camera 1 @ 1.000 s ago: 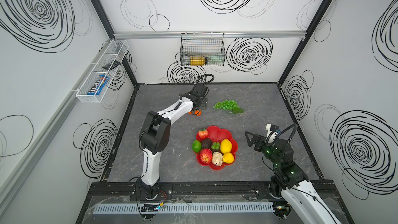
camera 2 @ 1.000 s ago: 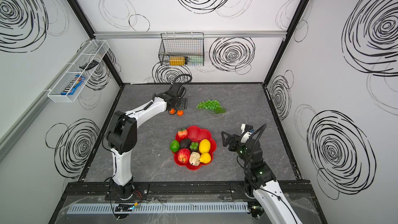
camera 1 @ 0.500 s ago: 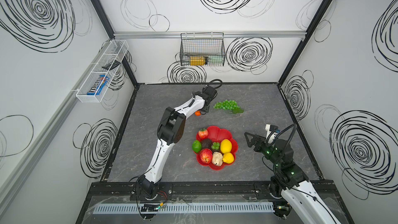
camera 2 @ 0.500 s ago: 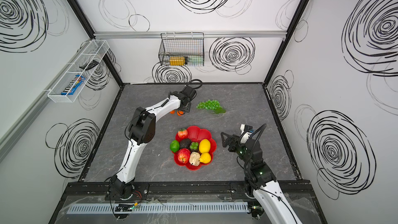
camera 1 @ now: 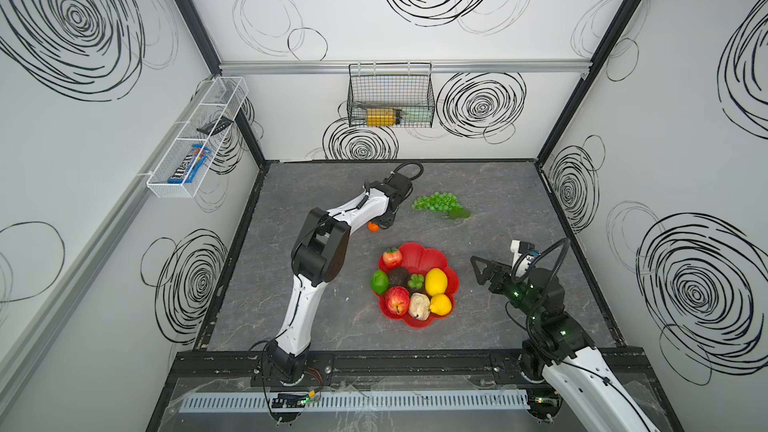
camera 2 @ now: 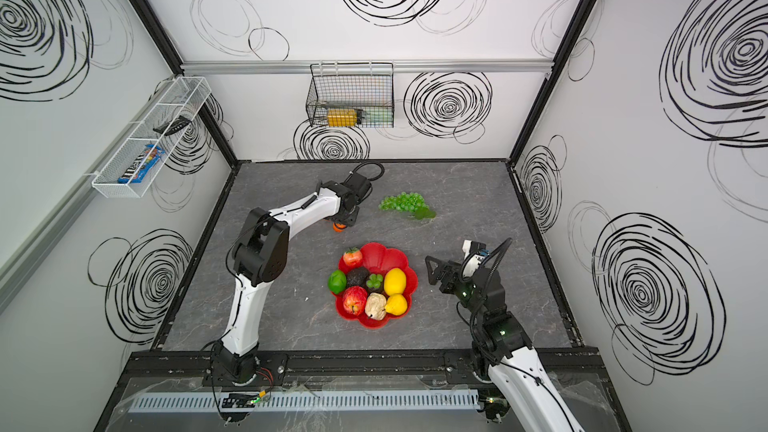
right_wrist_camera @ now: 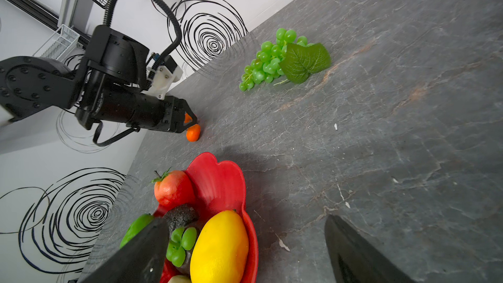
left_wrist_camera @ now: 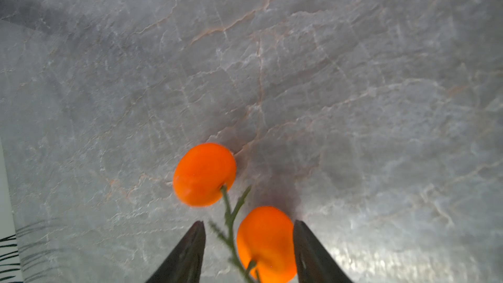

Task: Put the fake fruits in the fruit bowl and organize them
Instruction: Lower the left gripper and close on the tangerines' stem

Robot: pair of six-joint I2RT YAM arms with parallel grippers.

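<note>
- The left gripper (left_wrist_camera: 247,224) is down on the table beyond the fruit bowl (camera 1: 415,250). Its jaws stand apart around the nearer orange (left_wrist_camera: 265,240) of a stemmed pair, with a gap on one side, so nothing is gripped.
- The glossy orange may squirt out. A pinch on the thin stem (left_wrist_camera: 230,213) alone would leave the other orange (left_wrist_camera: 204,174) swinging.
- The bowl looks crowded, so the pair could roll off its rim.
- The right gripper (camera 1: 485,273), spread wide and empty beside the bowl, could clip the lemon (camera 1: 435,281).
- The grape bunch (camera 1: 436,202) lies outside the bowl, past the oranges.
</note>
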